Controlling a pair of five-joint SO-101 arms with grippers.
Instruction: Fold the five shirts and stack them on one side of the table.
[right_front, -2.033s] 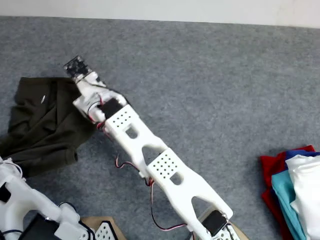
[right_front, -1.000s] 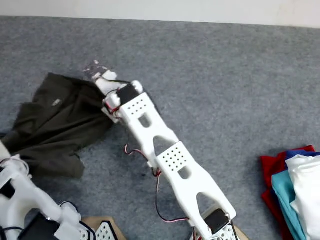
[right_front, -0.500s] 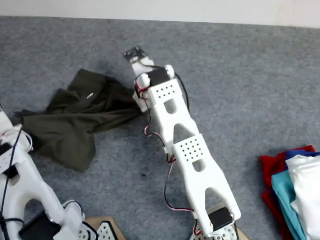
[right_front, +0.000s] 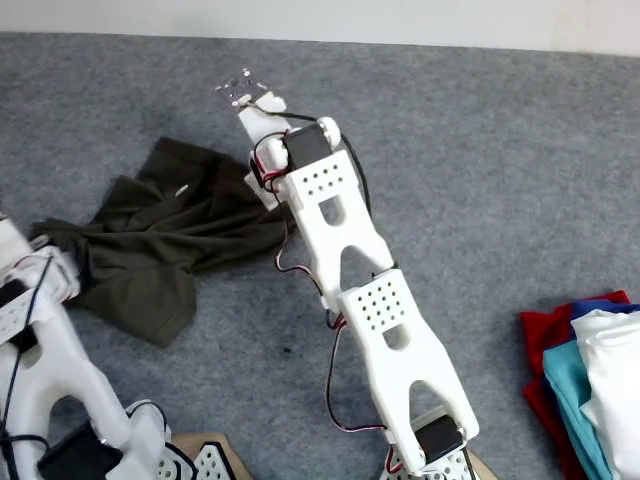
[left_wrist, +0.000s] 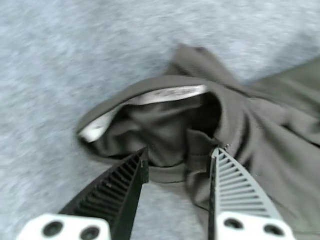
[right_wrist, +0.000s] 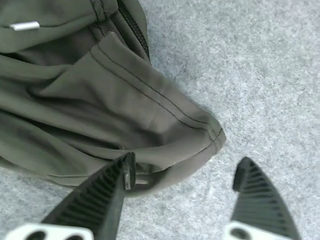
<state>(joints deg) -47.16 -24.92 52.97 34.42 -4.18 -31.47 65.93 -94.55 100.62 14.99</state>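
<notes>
A dark olive shirt (right_front: 170, 240) lies crumpled on the grey carpeted table, left of centre. My right arm (right_front: 320, 200) stretches from the near edge to the shirt's right end. My right gripper (right_wrist: 182, 175) hangs open over the hemmed edge of the shirt (right_wrist: 75, 100), one finger above the cloth and the other above bare carpet. My left arm (right_front: 35, 330) stands at the shirt's left end. My left gripper (left_wrist: 177, 162) is open just short of the collar opening of the shirt (left_wrist: 270, 135), with nothing held.
A pile of shirts (right_front: 590, 380) in red, blue, teal and white sits at the right edge of the table. Bare grey carpet (right_front: 480, 180) spreads between the arms and that pile. A pale wall strip runs along the far edge.
The right arm dragged the olive shirt rightward and stretched it out. Its gripper has since drawn back a little towards the far left, and the shirt lies slack. The left arm shifted slightly.
</notes>
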